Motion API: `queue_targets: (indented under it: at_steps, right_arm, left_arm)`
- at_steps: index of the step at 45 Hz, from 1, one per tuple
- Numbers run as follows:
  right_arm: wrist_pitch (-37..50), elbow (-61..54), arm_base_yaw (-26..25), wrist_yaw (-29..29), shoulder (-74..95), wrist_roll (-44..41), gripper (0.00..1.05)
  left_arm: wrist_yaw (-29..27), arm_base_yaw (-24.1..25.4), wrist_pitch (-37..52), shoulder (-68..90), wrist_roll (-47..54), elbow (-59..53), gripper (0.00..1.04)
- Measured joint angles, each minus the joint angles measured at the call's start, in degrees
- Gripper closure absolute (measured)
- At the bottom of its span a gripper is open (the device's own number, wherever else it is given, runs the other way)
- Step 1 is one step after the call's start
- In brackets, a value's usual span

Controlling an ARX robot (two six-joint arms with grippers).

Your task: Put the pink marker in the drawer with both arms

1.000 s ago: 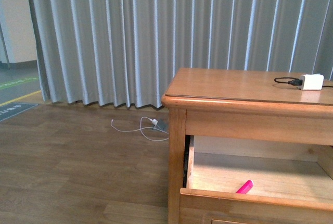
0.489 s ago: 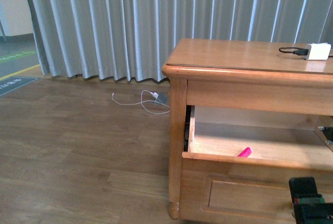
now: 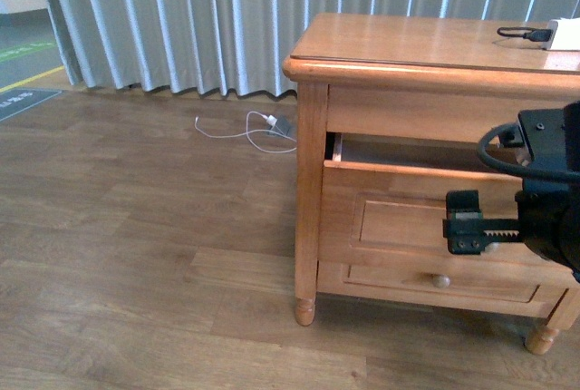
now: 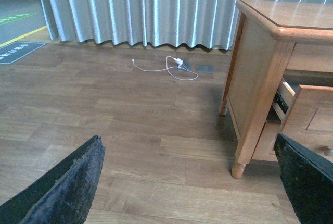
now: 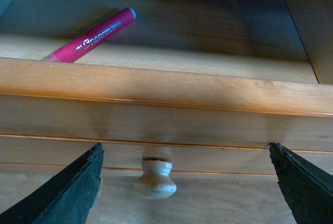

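Step in hand, as judged: close the drawer (image 5: 166, 91) with the right tool (image 5: 179, 187). The marker (image 5: 93, 35) lies inside on the drawer floor, near one front corner, slanted, one end hidden behind the front panel. The right tool is spread wide, its fingers (image 5: 65, 195) flanking the knob (image 5: 153, 178) without touching it. The front view shows the drawer only slightly open in the cabinet (image 3: 399, 54), with the right arm (image 3: 535, 190) before it. Push squarely on the front panel, in line with the runners; avoid a one-sided load, which may jam the drawer. The left tool (image 4: 192, 182) is also spread wide and empty, over the floor (image 4: 130, 109), well apart from the cabinet
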Motion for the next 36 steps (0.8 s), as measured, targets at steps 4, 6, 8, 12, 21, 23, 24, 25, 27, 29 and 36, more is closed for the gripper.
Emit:
queue_targets:
  at_steps: [4, 6, 8, 12, 21, 23, 24, 25, 27, 29, 36]
  right_arm:
    - [1.01, 3.10, -0.02, 0.90, 2.64, 0.07, 0.09]
    - [1.90, 5.05, -0.07, 1.81, 4.39, 0.39, 0.09]
    - [2.51, 6.91, -0.07, 2.51, 5.95, 0.98, 0.09]
    - [3.10, 9.07, -0.09, 3.26, 7.72, 2.25, 0.09]
    - [8.74, 12.72, -0.07, 6.16, 12.13, 3.37, 0.09]
    - [9.46, 13.99, -0.13, 6.80, 13.07, 3.43, 0.09]
    - [9.62, 14.10, -0.15, 6.97, 13.29, 3.48, 0.09]
    - [9.79, 14.29, -0.15, 7.30, 13.55, 3.61, 0.09]
    - [10.47, 14.51, -0.17, 7.63, 13.97, 3.63, 0.09]
    - [11.32, 14.51, -0.20, 8.00, 14.25, 3.67, 0.09]
    - [13.18, 14.08, -0.59, 7.96, 14.38, 3.23, 0.09]
  left_arm:
    - [0.00, 0.00, 0.00, 0.00, 0.02, 0.00, 0.06]
    - [0.00, 0.00, 0.00, 0.00, 0.02, 0.00, 0.06]
    - [0.00, 0.00, 0.00, 0.00, 0.02, 0.00, 0.06]
    - [0.00, 0.00, 0.00, 0.00, 0.02, 0.00, 0.06]
    - [0.00, 0.00, 0.00, 0.00, 0.02, 0.00, 0.06]
    - [0.00, 0.00, 0.00, 0.00, 0.00, 0.00, 0.06]
    - [0.00, 0.00, 0.00, 0.00, 0.02, 0.00, 0.06]
    - [0.00, 0.00, 0.00, 0.00, 0.02, 0.00, 0.06]
    - [0.00, 0.00, 0.00, 0.00, 0.02, 0.00, 0.06]
    - [0.00, 0.00, 0.00, 0.00, 0.00, 0.00, 0.06]
    - [0.00, 0.00, 0.00, 0.00, 0.02, 0.00, 0.06]
